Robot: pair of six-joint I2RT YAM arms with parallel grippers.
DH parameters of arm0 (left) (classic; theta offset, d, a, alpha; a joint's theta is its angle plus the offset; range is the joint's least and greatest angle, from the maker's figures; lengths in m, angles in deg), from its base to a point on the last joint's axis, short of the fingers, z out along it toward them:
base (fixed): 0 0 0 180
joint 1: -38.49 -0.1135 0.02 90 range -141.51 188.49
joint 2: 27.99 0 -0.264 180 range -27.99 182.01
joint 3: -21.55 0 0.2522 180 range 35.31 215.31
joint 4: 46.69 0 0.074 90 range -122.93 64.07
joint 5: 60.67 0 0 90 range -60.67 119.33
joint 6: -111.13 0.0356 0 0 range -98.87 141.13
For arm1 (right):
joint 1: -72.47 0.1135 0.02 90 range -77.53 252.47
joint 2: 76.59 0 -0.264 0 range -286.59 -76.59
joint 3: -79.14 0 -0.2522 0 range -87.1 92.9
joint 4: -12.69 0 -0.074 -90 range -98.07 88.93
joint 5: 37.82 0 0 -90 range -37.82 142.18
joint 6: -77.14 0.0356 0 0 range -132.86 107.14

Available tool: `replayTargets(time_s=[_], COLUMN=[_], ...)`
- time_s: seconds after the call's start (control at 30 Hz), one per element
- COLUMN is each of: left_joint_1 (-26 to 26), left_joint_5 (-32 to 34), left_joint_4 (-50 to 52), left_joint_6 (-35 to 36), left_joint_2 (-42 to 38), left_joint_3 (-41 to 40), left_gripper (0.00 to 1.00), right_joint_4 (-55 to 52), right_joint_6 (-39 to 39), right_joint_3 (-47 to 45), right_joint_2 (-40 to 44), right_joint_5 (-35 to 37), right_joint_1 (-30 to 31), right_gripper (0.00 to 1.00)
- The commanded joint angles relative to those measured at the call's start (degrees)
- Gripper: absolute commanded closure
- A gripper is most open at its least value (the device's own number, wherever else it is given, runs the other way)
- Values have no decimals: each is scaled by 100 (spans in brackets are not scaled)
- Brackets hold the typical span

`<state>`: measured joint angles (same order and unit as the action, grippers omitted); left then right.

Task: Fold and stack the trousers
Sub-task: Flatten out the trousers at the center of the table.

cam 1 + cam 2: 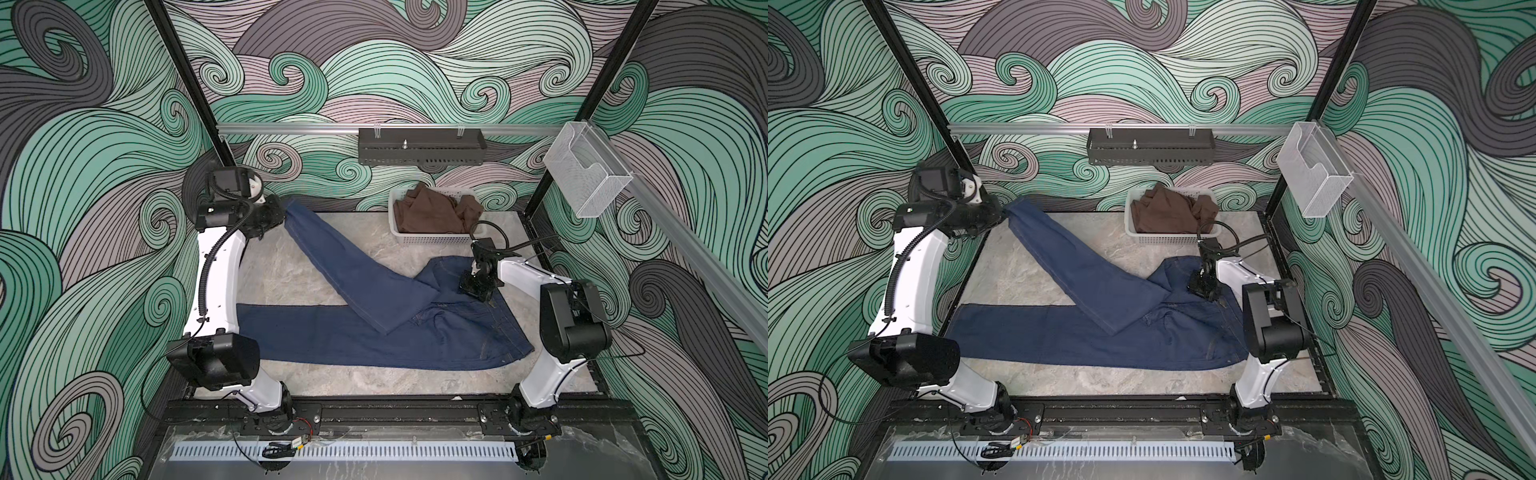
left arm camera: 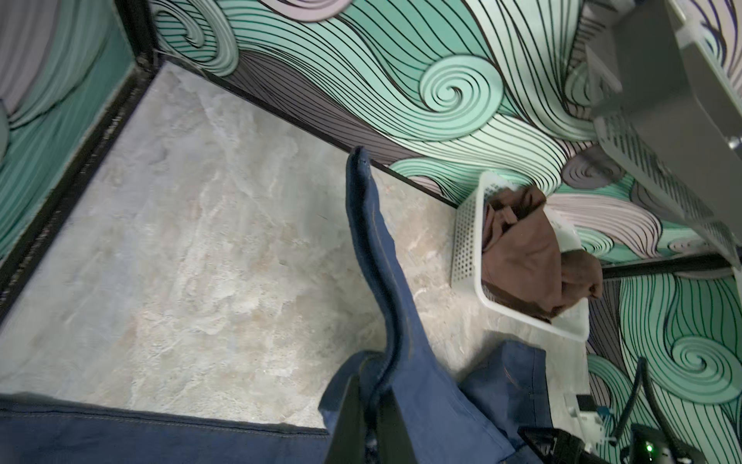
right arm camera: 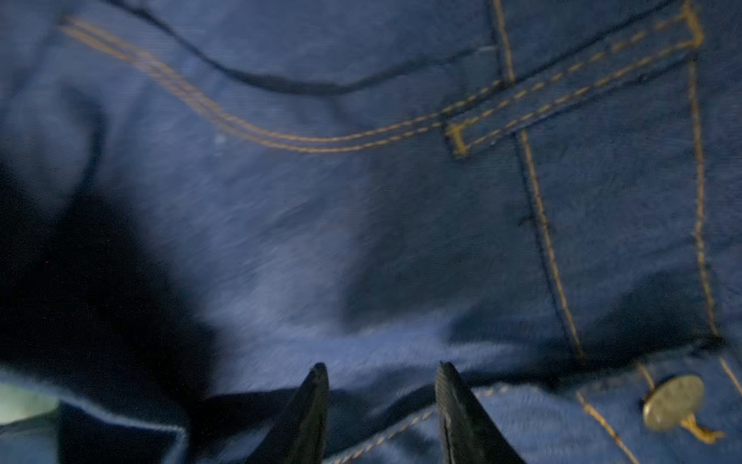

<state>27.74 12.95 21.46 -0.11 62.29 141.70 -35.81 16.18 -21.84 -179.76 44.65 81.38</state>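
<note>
The left pincer (image 1: 280,217) clamped the jeans (image 1: 365,338) by a raised leg hem; the right pincer (image 1: 473,290), jaws apart, sat on the waist. Seemingly straightening the jeans: next, lay that leg out flat beside the other leg.

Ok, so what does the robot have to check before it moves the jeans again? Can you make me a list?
1. Left fingers shut on the hem of the raised leg: ok.
2. Right fingers pinching the waist near the metal button: not ok, they stand apart.
3. Other leg flat on the table: ok.
4. Raised leg lined up beside the flat one: not ok, it crosses at an angle.
5. Basket apart from the trousers: ok.
6. Wrinkles under the crossed part: cannot tell.
</note>
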Motion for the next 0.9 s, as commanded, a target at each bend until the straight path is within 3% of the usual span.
replayTargets(time_s=[0.0,0.2,0.33,0.63,0.87], left_joint_1=[-507,-1461,-1775,-1783,-1607], left_joint_5=[-5,441,439,-543,-802], left_joint_4=[-79,-357,-584,-1135,-1053], left_joint_6=[-50,-117,-221,-540,-381], left_joint_2=[-124,-10,307,1285,1945], left_joint_3=[218,-129,-206,-192,-193], left_gripper=[100,100,100,100,100], right_joint_4=[-208,-518,-676,-692,-685], right_joint_6=[172,284,405,346,401], right_joint_3=[227,341,281,66,49], right_joint_2=[-189,-486,-544,-306,-233], right_joint_5=[302,863,1078,1186,1259], right_joint_1=[-123,-348,-580,-906,-1223], right_gripper=[54,53,52,50,50])
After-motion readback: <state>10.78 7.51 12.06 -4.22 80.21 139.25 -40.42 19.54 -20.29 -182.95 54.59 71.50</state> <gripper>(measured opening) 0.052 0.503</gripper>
